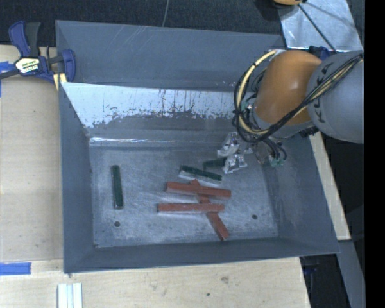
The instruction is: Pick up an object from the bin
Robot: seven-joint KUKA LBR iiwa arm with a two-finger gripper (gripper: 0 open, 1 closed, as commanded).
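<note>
Pincer (235,156) is hanging just beside dark green flat bars (202,171), reddish-brown flat bars (196,189) lying near it. Whether it is open or gripping anything, I cannot tell.

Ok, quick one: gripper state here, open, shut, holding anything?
Gripper: cannot be told. It sits at the right end of a dark green stick, just above the reddish-brown sticks.
</note>
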